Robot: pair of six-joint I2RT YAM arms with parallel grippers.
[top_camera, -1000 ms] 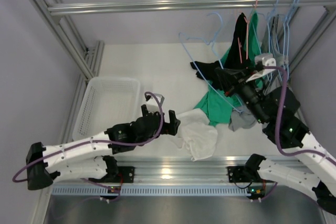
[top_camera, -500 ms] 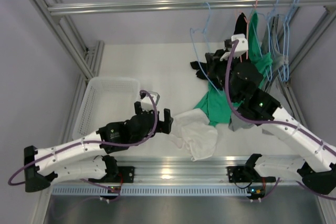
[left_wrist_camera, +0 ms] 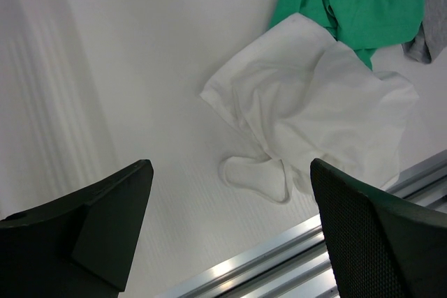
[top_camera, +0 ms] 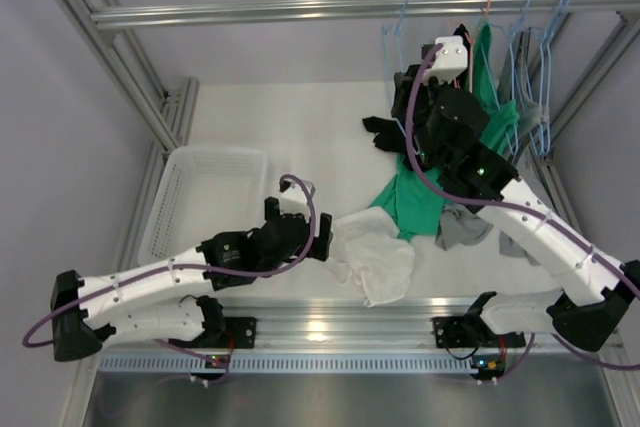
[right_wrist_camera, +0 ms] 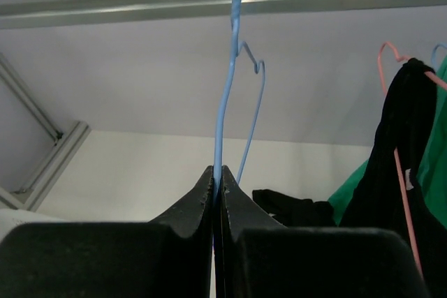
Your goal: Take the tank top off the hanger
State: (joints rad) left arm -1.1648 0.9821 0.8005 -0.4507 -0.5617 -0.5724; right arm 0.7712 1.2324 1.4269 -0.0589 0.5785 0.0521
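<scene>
Two arms show in the overhead view. The white tank top point(top_camera: 378, 262) lies crumpled on the table point(top_camera: 290, 127), on no hanger, just beside the left gripper point(top_camera: 320, 232) and near the table's front edge point(top_camera: 330, 312). Its far side touches a green garment point(top_camera: 415, 197). A grey garment point(top_camera: 462, 230) lies just right of that, and a black garment point(top_camera: 385, 132) lies further back. A white basket point(top_camera: 205, 197) sits at the left, with bare table between it and the clothes. The right gripper point(top_camera: 405, 77) is raised beside the rail point(top_camera: 300, 12), and a blue hanger point(top_camera: 402, 7) rises from it. More hangers and hanging clothes crowd the rail to its right.

From the left wrist, the gripper's jaws stand wide apart and hold nothing. The tank top spreads between and beyond them, one strap loop curled toward the front edge. Open table stretches to the left.

From the right wrist, the jaws are pressed together on the blue hanger's wire, which runs straight up to the rail. No cloth shows on it. A pink hanger point(right_wrist_camera: 391, 57) with dark cloth hangs well to the right.
</scene>
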